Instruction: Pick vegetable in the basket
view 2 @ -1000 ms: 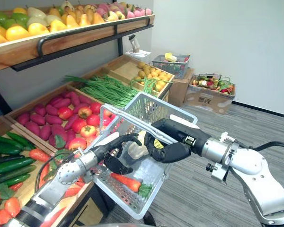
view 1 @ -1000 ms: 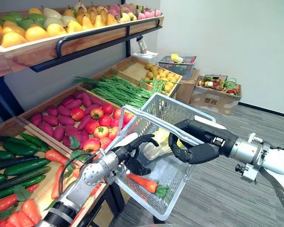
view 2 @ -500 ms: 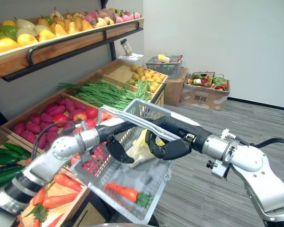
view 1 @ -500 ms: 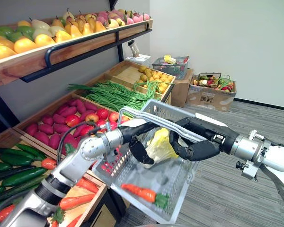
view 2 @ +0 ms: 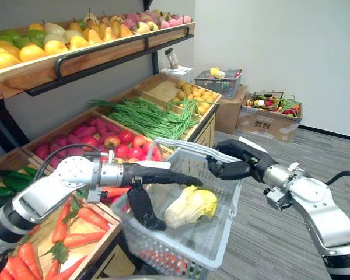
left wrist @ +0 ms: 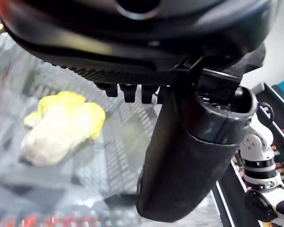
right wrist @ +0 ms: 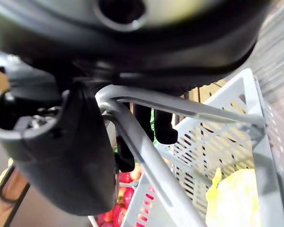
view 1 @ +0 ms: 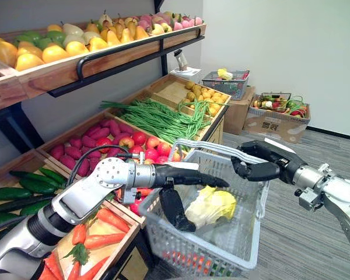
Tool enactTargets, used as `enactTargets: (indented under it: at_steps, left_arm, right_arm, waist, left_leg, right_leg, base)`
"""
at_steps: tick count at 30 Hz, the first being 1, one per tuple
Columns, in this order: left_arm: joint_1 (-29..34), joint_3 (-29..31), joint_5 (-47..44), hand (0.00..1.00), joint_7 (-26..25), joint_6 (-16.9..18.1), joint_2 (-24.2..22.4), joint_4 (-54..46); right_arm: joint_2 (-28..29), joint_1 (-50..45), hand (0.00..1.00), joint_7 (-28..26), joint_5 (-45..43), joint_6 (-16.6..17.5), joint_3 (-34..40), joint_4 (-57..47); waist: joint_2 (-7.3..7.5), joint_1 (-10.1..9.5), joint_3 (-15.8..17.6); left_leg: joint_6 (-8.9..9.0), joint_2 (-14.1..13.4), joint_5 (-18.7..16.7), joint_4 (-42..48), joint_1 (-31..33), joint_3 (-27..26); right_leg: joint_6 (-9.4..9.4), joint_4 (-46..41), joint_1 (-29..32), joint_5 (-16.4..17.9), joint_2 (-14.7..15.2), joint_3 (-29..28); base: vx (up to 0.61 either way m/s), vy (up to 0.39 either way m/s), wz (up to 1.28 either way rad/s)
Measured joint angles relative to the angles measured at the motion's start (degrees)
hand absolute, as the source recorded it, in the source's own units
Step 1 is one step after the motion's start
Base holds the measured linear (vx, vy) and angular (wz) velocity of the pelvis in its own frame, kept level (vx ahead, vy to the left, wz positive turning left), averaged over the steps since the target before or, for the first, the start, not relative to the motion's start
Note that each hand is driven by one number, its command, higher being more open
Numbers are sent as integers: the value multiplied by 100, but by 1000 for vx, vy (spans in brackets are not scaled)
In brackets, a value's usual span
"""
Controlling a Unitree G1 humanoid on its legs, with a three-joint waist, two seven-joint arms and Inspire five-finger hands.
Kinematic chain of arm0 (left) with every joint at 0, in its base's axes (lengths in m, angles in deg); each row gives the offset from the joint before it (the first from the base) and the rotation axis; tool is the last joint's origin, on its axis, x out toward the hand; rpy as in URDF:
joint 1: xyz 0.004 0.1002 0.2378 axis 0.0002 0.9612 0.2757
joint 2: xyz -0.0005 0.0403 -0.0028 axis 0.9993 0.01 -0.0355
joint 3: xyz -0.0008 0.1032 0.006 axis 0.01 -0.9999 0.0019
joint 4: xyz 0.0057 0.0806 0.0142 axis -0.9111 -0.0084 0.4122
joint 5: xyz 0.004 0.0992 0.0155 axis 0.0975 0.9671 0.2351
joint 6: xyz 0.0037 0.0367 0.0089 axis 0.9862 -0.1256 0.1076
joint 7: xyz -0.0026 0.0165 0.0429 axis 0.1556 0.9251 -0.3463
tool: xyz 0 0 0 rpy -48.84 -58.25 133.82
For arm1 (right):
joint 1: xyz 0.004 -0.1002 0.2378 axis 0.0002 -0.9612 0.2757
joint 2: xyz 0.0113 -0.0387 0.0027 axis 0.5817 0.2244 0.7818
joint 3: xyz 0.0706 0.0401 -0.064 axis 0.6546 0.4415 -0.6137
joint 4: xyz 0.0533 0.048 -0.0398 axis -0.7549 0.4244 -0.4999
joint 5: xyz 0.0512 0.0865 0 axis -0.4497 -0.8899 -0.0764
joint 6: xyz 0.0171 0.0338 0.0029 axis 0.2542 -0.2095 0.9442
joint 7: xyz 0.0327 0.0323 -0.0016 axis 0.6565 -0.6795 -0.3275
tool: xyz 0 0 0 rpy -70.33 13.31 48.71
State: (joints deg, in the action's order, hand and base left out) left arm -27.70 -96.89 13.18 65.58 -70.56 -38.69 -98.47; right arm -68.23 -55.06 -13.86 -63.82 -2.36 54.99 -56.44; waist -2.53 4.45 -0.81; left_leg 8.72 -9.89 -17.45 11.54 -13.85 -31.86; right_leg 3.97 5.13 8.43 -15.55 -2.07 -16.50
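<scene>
A wooden produce stand [view 1: 58,73] lines the wall of a grey-floored room, its crates holding green beans [view 1: 157,114], red fruit [view 1: 105,140] and carrots [view 1: 105,230]. The pale yellow-green cabbage [view 1: 210,205] lies loose in the white mesh basket [view 1: 221,245]. It sits under the straight, spread fingers of the left hand [view 1: 186,178], just beside that hand's down-hanging thumb, and the hand grips nothing. The right hand [view 1: 259,169] is curled round the basket's metal handle [view 1: 207,146].

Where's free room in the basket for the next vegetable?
Free: bare basket floor between the cabbage and the wall on the robot's right, below the right hand shut on the handle. Crowded: the open left hand hangs over the left side, thumb beside the cabbage; carrot at the near end.
</scene>
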Motion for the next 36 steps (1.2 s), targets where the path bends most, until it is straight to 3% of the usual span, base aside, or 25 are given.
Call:
enactTargets:
  at_steps: [4,8,13,15,16,19,20,22,26,30,36]
  left_arm:
    - [325,3,-185,100,-44,-52,256,5]
    - [437,297,-873,100,-552,-39,322,-6]
    - [655,2057,-1613,100,-1369,124,385,-174]
    - [1094,3213,-1781,100,-1700,350,329,-89]
    - [1252,3500,-1803,100,-1749,417,295,-73]
    - [2409,4959,-1821,100,-1845,986,-139,16]
    - [2670,5203,-1819,100,-1832,1113,-276,14]
    - [3515,5959,-1820,100,-1853,1481,-897,15]
    - [4226,6828,-1950,100,-1978,1846,-1698,79]
    - [4369,7348,-1998,100,-1972,2064,-2387,171]
    - [4758,7393,-1989,100,-2041,2148,-3127,850]
  right_arm:
    - [0,-12,0,237,-7,-2,339,305]
    - [12,-123,0,332,-68,7,859,394]
    - [245,-604,0,415,-222,22,1658,392]
    - [496,-938,0,443,-222,35,2054,385]
    - [568,-1034,0,470,-222,45,2156,384]
    - [1002,-1563,0,654,-221,60,2732,374]
    - [1089,-1659,0,668,-220,61,2840,373]
    - [1446,-1959,0,756,-219,61,3275,373]
    - [1875,-2092,0,902,-213,63,3774,380]
    - [2202,-2084,0,995,-216,96,4026,410]
    - [2783,-2024,0,1047,-221,99,4012,879]
  waist:
    - [17,-52,4]
    - [28,-126,12]
    - [81,-166,47]
    - [100,-161,84]
    - [102,-160,100]
    - [147,-227,206]
    - [154,-249,220]
    - [206,-302,275]
    - [273,-357,345]
    - [256,-383,342]
    - [232,-436,329]
  left_leg:
    - [1,-22,-1,16,45,66]
    - [1,-44,-2,17,81,107]
    - [1,-53,-2,22,99,150]
    - [0,-71,-1,30,100,187]
    - [1,-77,-1,32,95,203]
    - [-1,-82,-2,35,86,263]
    - [-1,-82,-2,34,87,266]
    - [-2,-82,-1,32,103,302]
    - [-30,-61,-3,29,153,405]
    - [-75,-17,5,21,201,507]
    - [-170,46,7,23,278,777]
  right_leg:
    - [-16,0,47,-7,-1,47]
    - [10,-1,43,-15,-8,82]
    - [8,0,23,30,2,122]
    - [1,0,-1,34,2,160]
    - [-4,1,-16,38,3,176]
    - [-17,3,-59,56,16,228]
    - [-19,3,-59,57,17,231]
    - [-31,4,-60,67,27,259]
    - [-23,5,-57,84,72,330]
    - [-22,5,-56,86,138,396]
    - [3,11,-119,133,273,602]
  base:
    - [38,17,7]
    - [19,13,5]
    - [-2,8,3]
    - [-2,9,6]
    - [4,10,13]
    - [0,15,9]
    - [-2,26,5]
    - [6,21,6]
    - [2,26,10]
    - [2,43,15]
    - [-24,35,18]
